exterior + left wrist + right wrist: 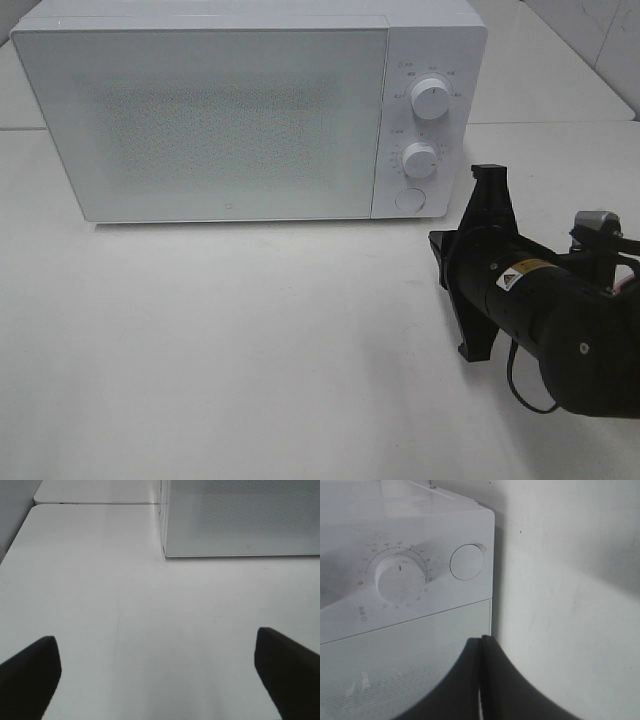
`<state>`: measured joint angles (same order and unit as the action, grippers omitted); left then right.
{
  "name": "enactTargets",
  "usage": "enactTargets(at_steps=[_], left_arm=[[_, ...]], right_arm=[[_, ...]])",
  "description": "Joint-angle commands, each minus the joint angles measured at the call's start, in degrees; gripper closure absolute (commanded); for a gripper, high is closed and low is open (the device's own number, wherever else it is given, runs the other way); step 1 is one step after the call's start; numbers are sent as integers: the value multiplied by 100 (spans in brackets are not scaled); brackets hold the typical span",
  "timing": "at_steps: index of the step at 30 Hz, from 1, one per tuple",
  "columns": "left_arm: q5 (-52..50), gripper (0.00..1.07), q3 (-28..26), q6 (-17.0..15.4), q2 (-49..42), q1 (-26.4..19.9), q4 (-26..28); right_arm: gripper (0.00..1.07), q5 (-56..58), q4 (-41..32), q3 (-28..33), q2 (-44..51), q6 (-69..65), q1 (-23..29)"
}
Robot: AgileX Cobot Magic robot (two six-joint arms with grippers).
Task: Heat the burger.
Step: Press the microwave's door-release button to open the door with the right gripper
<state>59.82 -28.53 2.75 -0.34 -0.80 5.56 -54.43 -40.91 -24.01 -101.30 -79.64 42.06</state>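
A: Plain white counter [250,350], one appliance on it. Where's the burger?

B: Nowhere in sight. The microwave [220,110] has its door [210,120] closed and frosted, so the burger may be inside, but I can't tell.

A: How far along, then?

B: Loading looks done, judging by the closed door. Setting the lower knob [419,160] seems to be what's left. I can't read whether it's already turned.

A: And the tools?

B: The right tool [482,642] is pinched closed on nothing, near the round button [409,200] at the panel's corner. The left tool [156,645] is spread wide over the counter, empty.
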Motion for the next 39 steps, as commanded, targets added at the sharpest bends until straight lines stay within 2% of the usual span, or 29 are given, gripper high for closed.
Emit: enactTargets(at_steps=[1,6,22,39], left_arm=[[-46,3,11,-6,-149,-11,57],[-46,3,11,-6,-149,-11,57],[-46,3,11,-6,-149,-11,57],[-46,3,11,-6,-149,-11,57]], right_arm=[[106,103,229,-189,-155,-23,-155],[106,355,464,-665,-527,-40,-464],[107,710,481,-1684,-1203,264,-951],[107,825,435,-2280,-1644,504,-1261]])
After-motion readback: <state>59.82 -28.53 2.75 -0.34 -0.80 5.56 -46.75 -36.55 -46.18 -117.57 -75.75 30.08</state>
